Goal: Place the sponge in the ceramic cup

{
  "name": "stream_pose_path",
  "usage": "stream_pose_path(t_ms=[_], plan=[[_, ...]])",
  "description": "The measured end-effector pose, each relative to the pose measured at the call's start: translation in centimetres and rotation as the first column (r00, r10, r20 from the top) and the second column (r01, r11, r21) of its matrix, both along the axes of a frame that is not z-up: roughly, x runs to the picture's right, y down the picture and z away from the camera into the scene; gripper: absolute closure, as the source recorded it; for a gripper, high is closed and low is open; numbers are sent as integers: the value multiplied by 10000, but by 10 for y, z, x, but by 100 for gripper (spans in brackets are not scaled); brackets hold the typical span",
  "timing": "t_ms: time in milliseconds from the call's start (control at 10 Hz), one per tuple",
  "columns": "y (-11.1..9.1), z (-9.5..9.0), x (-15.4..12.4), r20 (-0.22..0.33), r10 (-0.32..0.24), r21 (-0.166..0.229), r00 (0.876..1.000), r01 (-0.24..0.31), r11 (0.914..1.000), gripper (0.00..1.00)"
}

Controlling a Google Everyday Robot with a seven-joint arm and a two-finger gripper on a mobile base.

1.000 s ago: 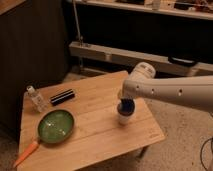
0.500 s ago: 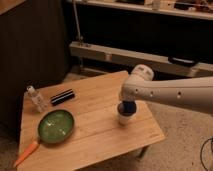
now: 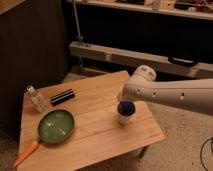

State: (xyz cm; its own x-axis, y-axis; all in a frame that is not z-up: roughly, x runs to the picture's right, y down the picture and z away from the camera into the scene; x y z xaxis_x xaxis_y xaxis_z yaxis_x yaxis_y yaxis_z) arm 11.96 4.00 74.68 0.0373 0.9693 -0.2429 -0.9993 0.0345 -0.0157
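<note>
Gripper fingers hang over sponge in ceramic cup.

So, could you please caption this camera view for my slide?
Gripper over the white cup on the wooden table, blue sponge at its mouth.

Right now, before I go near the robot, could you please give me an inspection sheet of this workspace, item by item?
Surface: wooden table, light planks.
Job's things: blue sponge sits in the mouth of the white ceramic cup, its top down within the rim; the cup is upright near the table's right side.
Clutter: green pan, its orange handle at the front left corner; clear bottle; black object.
Grippers: gripper directly over the cup, at the sponge.
Cables: dark cable on the floor, far right.
Surroundings: pale rail behind the table, dark shelving above it.
</note>
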Motion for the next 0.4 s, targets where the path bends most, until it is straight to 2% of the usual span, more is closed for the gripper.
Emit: stream_pose_path(t_ms=[400], plan=[[-7,-2,-6,30,31,-86,10000,-31,10000,20]])
